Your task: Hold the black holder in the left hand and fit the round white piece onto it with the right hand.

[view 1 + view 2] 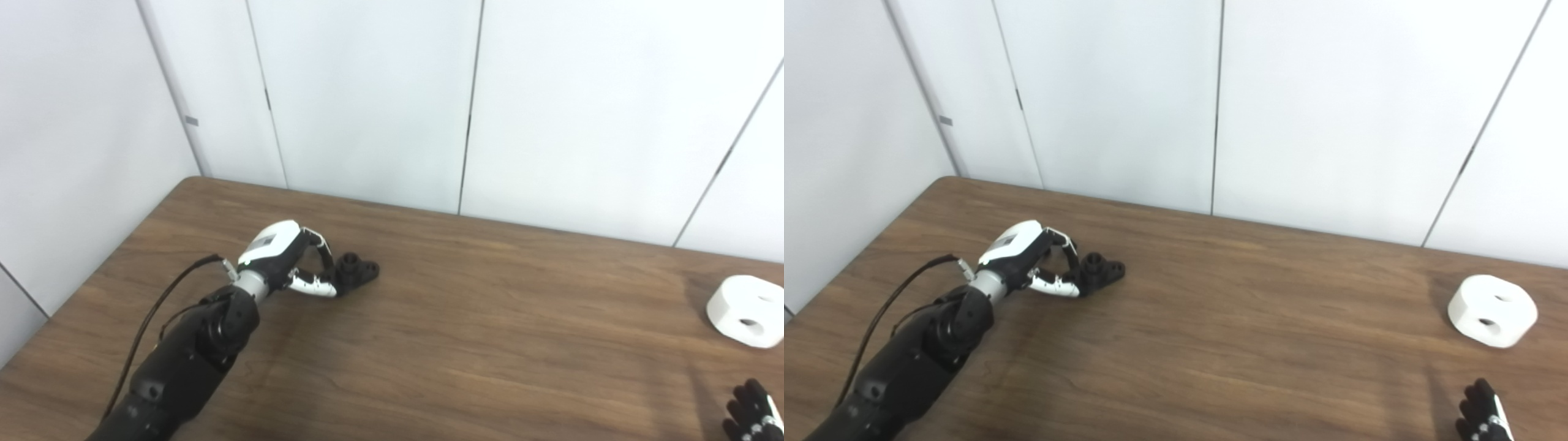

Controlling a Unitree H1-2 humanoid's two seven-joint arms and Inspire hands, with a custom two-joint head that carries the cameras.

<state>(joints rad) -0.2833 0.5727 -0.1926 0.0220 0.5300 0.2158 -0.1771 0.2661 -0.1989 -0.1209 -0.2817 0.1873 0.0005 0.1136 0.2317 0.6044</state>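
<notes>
Left eye view: left hand (288, 257) low over the brown wood-grain worktop (465, 318), fingers curled narrow around the near end of the small black plastic holder (358, 269); whether gripping or only touching, cannot tell. Holder resting on the worktop, long axis running toward 3 o'clock from the hand. Round white plastic piece (748, 309) with two holes far off at 3 o'clock, well apart from the holder. Right hand (754, 413) barely showing at the bottom edge, at 6 o'clock of the white piece; open or closed, cannot tell.

Right eye view: same layout. White piece near the right hand, at its 12 o'clock, so clearly the right hand's to fetch. Holder not yet lifted, judging by its contact with the worktop.
</notes>
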